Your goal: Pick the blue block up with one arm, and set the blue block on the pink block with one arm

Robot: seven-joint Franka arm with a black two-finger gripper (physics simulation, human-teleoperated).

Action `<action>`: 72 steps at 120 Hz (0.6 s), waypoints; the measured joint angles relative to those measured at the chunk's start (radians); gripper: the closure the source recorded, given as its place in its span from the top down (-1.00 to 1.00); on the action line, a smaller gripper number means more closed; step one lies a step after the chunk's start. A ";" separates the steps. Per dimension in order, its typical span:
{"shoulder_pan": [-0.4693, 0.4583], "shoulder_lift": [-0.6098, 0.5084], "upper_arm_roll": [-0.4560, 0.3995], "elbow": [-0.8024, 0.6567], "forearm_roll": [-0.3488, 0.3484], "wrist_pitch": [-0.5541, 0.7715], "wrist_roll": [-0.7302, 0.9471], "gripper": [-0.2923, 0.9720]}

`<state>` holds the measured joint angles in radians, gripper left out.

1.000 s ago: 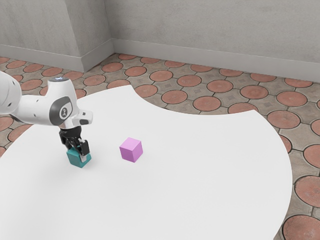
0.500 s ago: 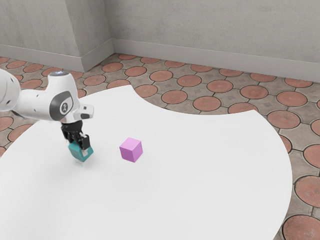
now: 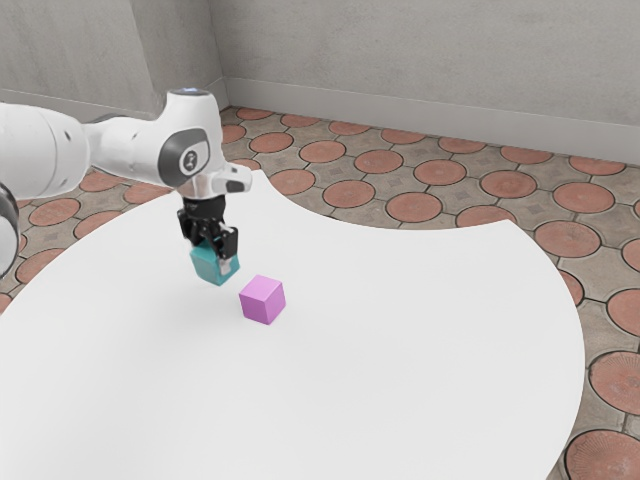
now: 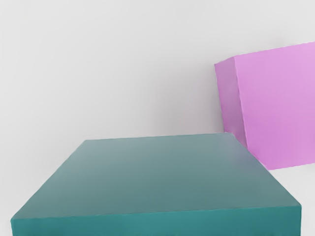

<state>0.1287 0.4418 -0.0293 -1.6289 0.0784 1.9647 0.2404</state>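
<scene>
The arm (image 3: pixel 120 150) enters from the exterior view's left and reaches out over the white surface (image 3: pixel 400 380). The gripper (image 3: pixel 213 255) points downward, its two black fingers closed against opposite sides of the blue block (image 3: pixel 205 268). The fingers stand as far apart as the block is wide.

The blue block, which renders as teal, is held clear of the surface and slightly tilted. In the exterior view it sits up and to the left of the pink block (image 3: pixel 262 299), near it but not touching and not yet above it.

The pink block rests flat on the surface, well inside its edge, with one corner turned toward the camera.

In the wrist view, the top face of the blue block (image 4: pixel 157 187) lies directly under the hand. The pink block (image 4: pixel 275 113) appears beyond and to one side of it, standing on the white surface (image 4: pixel 98 64). No band of bare surface shows between the two blocks.

Around the surface, the floor (image 3: pixel 440 170) is paved with round reddish tiles and meets a grey wall (image 3: pixel 420 50).
</scene>
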 joint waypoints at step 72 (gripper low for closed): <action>-0.155 0.130 0.067 0.195 -0.012 -0.195 -0.183 0.06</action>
<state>-0.0261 0.5722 0.0378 -1.4336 0.0666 1.7695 0.0571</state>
